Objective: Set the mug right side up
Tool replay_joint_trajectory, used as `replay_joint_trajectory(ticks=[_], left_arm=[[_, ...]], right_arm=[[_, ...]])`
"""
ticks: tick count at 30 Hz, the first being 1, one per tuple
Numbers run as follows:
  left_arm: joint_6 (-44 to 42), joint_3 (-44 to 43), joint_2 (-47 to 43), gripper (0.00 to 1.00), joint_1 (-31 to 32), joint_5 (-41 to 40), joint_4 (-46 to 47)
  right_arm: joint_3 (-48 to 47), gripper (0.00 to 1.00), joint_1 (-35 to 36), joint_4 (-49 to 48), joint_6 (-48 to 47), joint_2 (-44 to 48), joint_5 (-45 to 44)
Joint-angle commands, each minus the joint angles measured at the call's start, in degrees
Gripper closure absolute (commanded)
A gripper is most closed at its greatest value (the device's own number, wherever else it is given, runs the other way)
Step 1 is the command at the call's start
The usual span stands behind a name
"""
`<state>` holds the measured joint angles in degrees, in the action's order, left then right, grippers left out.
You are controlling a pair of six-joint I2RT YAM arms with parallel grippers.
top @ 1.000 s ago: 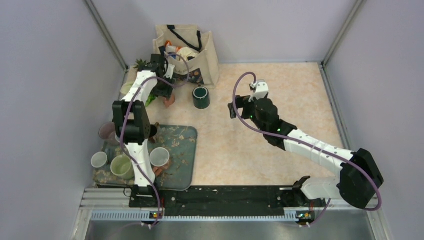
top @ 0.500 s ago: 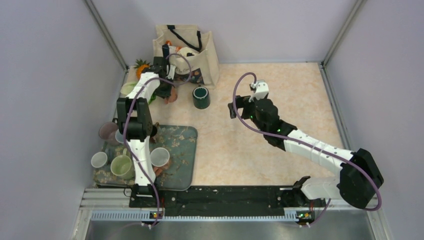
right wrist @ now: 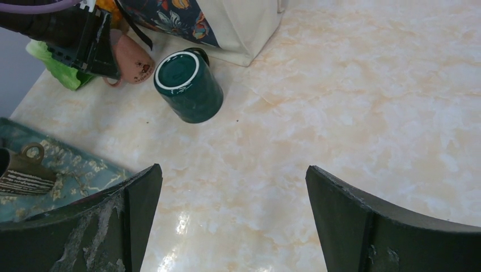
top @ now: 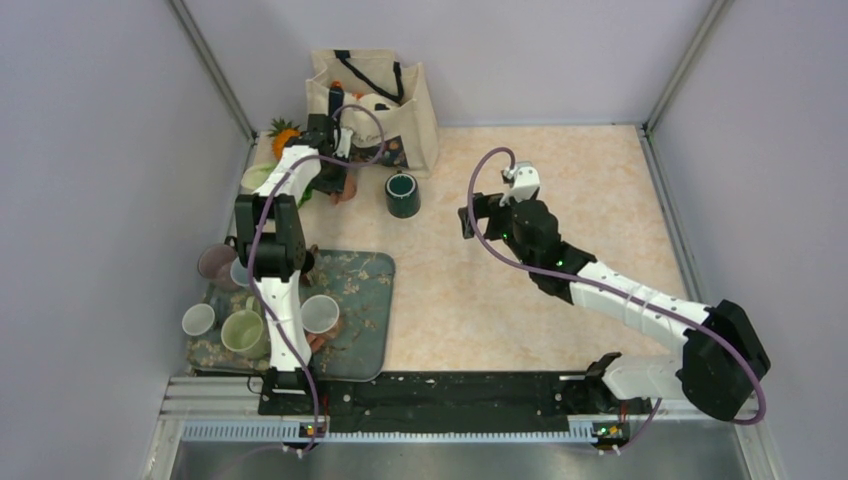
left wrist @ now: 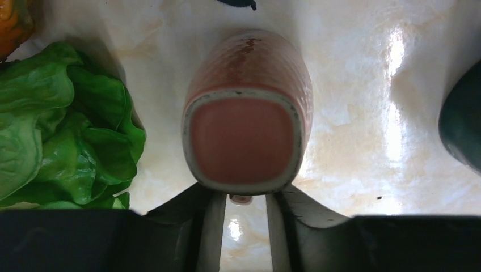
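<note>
A terracotta-pink mug (left wrist: 245, 141) stands upside down on the table, its flat base facing the left wrist camera. My left gripper (left wrist: 245, 195) is closing on its small handle, which shows between the fingers. In the top view the mug (top: 343, 190) sits at the tip of my left gripper (top: 335, 175), and it also shows in the right wrist view (right wrist: 133, 62). A dark green mug (top: 402, 194) stands upside down next to it, its white-ringed base up (right wrist: 187, 85). My right gripper (right wrist: 233, 175) is open and empty over bare table, short of the green mug.
A canvas tote bag (top: 380, 95) stands at the back, right behind both mugs. Green lettuce (left wrist: 51, 130) and a pineapple (top: 283, 130) lie left of the pink mug. A teal tray (top: 365, 300) with several cups sits at the near left. Walls close in on three sides.
My left gripper has come down and slightly to the right, uncovering the pineapple. The green mug and the right arm have barely moved.
</note>
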<state>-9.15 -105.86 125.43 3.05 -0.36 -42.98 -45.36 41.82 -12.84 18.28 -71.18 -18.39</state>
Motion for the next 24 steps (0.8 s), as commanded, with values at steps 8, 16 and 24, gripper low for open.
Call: replay_joint_trajectory(ticks=[8,16,24], left_arm=[[-0.1,2.2,2.6,1.00,0.0,-1.1,1.9],[1.7,12.5,-7.8,1.00,-0.8,10.0,1.9],[4.8,24.6,-22.5,1.00,-1.9,26.1,0.7]], right_arm=[[0.2,0.04,-0.3,-1.5,-2.9,4.6,-3.4],[0.7,0.04,-0.3,-2.7,-2.6,5.3,-0.2],[4.3,0.04,0.4,-16.5,8.2,-0.5,16.8]])
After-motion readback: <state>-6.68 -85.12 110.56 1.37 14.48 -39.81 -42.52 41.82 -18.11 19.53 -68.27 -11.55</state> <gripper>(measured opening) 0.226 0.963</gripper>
